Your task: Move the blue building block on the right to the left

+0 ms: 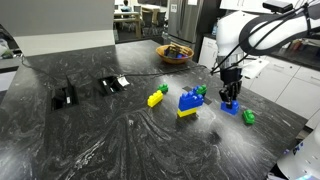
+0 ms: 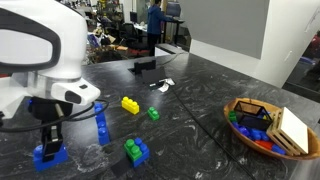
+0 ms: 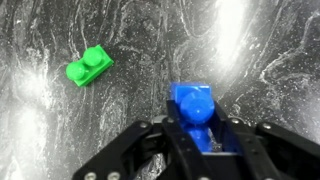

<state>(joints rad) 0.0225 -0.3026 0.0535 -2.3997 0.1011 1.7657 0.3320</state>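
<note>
Gripper (image 1: 230,98) clamps the blue building block (image 3: 193,105); you have it low at the dark table (image 1: 120,140), on the right, with the small green block (image 3: 88,66) near it.

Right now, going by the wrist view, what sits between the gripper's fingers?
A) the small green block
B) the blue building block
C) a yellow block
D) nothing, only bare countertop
B: in the wrist view the blue building block sits in the gap of the gripper, while the small green block lies apart from it on the countertop. Whether the fingers are actually pressing on it cannot be told.
</note>
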